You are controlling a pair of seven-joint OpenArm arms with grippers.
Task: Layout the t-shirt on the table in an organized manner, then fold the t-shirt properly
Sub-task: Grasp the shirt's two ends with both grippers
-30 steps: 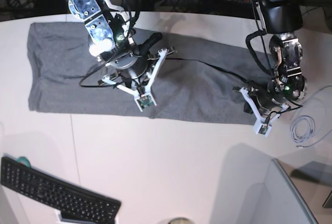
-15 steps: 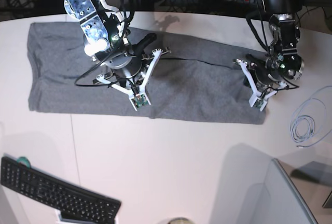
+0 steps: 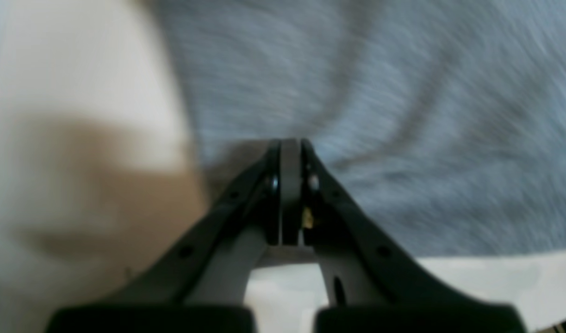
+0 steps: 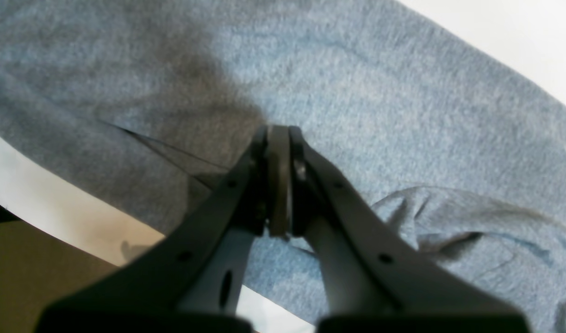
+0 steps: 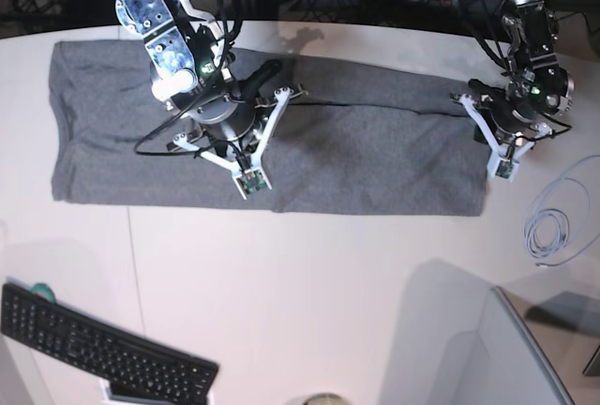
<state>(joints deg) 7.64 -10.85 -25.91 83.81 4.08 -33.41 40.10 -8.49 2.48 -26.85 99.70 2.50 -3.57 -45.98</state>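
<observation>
The t-shirt [image 5: 356, 157] lies on the white worktop [image 5: 300, 292] as a long heather-grey band running from the far left nearly to the right edge of the base view, along the far part of the surface. It appears folded lengthwise: a dark line runs along it near its far edge. The near edge is fairly straight, and the left end shows soft wrinkles. In the right wrist view the knit looks fuzzy and blue-grey, with a dark crease to the left of the fingers and a puckered fold at lower right.

The right end effector [image 4: 278, 138] points down at the cloth about a third of the way along from the left end, its fingers pressed together with only a thin pad between them; no fabric shows caught in the tip. The left end effector [image 3: 289, 145] sits at the shirt's right end, near the corner, likewise closed to a narrow slit with no cloth seen between the fingers.

The left wrist view is badly smeared, so the weave and the worktop edge there are hard to read. Both arms cover parts of the shirt in the base view, and no neckline or sleeve can be made out. A black keyboard [image 5: 103, 353] at lower left is cut off by the frame edge, and a coiled pale cable [image 5: 548, 234] lies right of the shirt.
</observation>
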